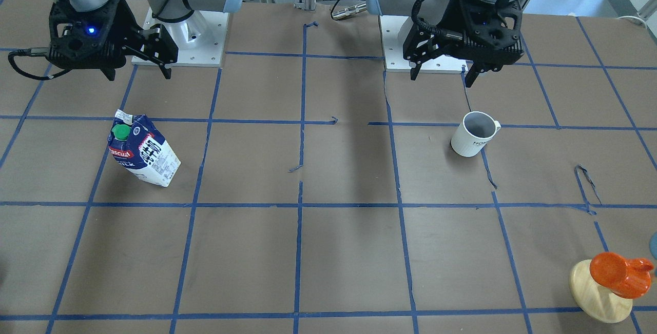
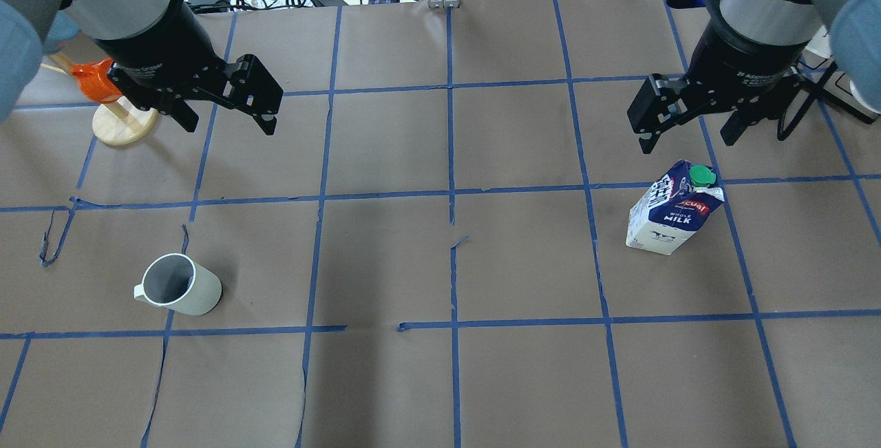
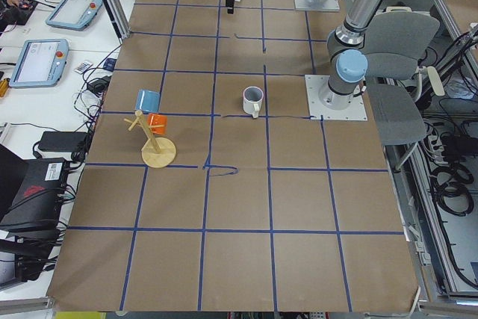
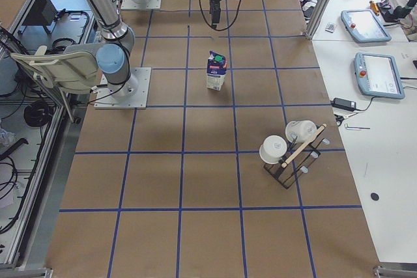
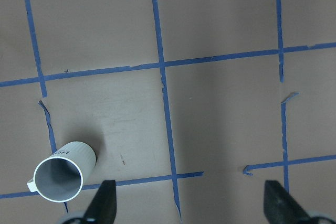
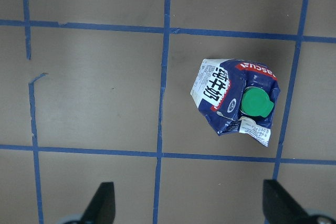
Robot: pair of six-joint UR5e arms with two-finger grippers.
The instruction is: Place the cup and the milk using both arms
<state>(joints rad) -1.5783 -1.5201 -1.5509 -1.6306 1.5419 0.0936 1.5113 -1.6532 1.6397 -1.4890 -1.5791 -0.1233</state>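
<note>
The white cup (image 2: 180, 285) stands upright on the brown table, handle to its left; it also shows in the front view (image 1: 475, 134) and the left wrist view (image 5: 64, 174). My left gripper (image 2: 228, 126) hangs open and empty above the table, well beyond the cup (image 1: 443, 77) (image 5: 191, 205). The blue and white milk (image 2: 673, 210) with a green cap stands upright on the other side (image 1: 142, 148) (image 6: 236, 100). My right gripper (image 2: 687, 142) (image 6: 190, 205) is open and empty, high above and just beyond the carton (image 1: 138, 74).
An orange object on a wooden disc (image 2: 113, 100) stands at the far left corner behind my left gripper (image 1: 611, 282). A rack with white cups (image 4: 287, 151) stands near the table's right end. Blue tape lines grid the brown table (image 2: 454, 255).
</note>
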